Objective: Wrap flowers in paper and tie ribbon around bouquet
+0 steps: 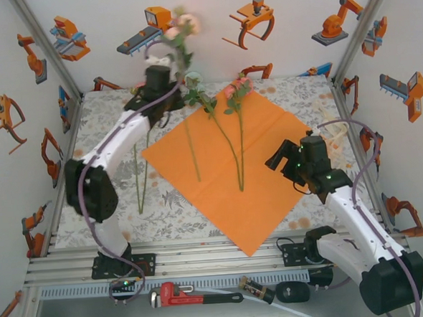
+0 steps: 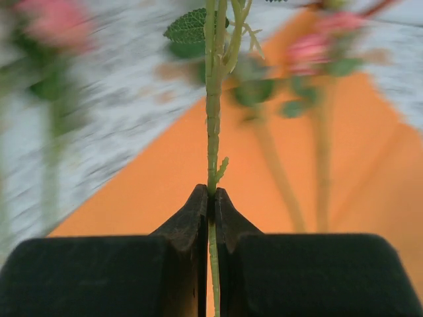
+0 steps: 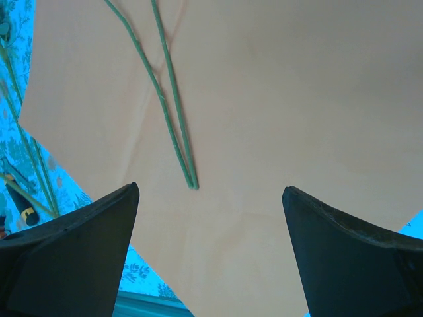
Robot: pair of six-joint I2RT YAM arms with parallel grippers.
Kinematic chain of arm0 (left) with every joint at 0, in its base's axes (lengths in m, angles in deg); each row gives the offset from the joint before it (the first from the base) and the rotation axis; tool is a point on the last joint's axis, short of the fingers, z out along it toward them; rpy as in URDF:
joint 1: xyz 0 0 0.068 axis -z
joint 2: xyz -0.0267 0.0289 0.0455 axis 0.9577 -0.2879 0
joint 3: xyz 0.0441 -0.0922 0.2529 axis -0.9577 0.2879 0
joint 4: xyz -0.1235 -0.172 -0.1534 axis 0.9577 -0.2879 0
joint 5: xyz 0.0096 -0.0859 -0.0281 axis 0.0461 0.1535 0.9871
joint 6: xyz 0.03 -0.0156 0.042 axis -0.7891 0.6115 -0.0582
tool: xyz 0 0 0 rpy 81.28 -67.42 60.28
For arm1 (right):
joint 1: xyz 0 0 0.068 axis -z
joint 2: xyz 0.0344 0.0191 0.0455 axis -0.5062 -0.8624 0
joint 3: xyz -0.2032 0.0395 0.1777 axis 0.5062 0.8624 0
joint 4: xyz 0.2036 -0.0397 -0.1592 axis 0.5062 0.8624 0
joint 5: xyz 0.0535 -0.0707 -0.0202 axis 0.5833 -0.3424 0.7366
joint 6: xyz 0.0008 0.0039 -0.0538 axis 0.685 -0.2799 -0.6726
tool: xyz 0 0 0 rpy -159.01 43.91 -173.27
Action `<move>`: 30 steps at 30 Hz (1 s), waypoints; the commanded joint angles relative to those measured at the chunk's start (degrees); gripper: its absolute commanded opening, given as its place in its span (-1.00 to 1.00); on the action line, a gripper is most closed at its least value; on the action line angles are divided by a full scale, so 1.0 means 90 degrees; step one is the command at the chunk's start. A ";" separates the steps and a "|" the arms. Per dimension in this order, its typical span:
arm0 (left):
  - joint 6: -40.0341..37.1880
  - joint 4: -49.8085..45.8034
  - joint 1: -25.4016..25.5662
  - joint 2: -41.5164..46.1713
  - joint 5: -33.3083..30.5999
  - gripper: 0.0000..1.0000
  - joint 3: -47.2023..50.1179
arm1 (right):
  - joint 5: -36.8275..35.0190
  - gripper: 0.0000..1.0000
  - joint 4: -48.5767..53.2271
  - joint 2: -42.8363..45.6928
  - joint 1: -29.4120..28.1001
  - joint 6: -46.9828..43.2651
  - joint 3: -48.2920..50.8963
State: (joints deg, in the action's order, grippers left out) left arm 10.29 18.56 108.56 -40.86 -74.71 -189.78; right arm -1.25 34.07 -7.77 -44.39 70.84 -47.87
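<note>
The orange paper [image 1: 259, 177] lies flat as a diamond on the table. Two flowers [image 1: 228, 139] lie across it, blooms at the far corner. At the back left, my left gripper [image 1: 170, 71] holds one more flower [image 1: 183, 27] raised above the table. In the left wrist view, its jaws [image 2: 212, 193] are shut on that thin green stem [image 2: 213, 125], over the paper [image 2: 158, 191]. My right gripper [image 1: 280, 158] hovers open over the paper's right half. In the right wrist view, the gripper [image 3: 210, 190] is empty, with two stem ends [image 3: 192, 181] just ahead. The ribbon lies at the back right, beside the paper.
Two loose stems [image 1: 141, 181] lie on the floral tablecloth left of the paper. A red pipe wrench [image 1: 184, 295] and small tools [image 1: 257, 291] rest on the front ledge beyond the rails. White stickered walls close in on three sides.
</note>
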 commanded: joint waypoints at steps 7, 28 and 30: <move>0.1289 -0.1014 0.0764 -0.2614 0.0173 -1.00 -0.2474 | -0.0318 0.62 0.0290 0.0680 -0.0006 -0.0130 0.0053; 0.2007 -0.1064 0.0569 -0.3252 0.0047 -0.79 -0.2514 | -0.0240 0.62 0.0213 0.0443 -0.0002 -0.0170 -0.0007; 0.1930 -0.1046 0.0567 -0.3233 0.0026 -0.73 -0.2525 | -0.0221 0.62 0.0222 0.0422 -0.0003 -0.0165 -0.0021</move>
State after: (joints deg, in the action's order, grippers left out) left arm 26.81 8.14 114.04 -68.73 -73.68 -210.30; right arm -2.89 35.84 -4.17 -44.39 69.97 -47.81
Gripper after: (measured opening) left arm 0.130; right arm 0.811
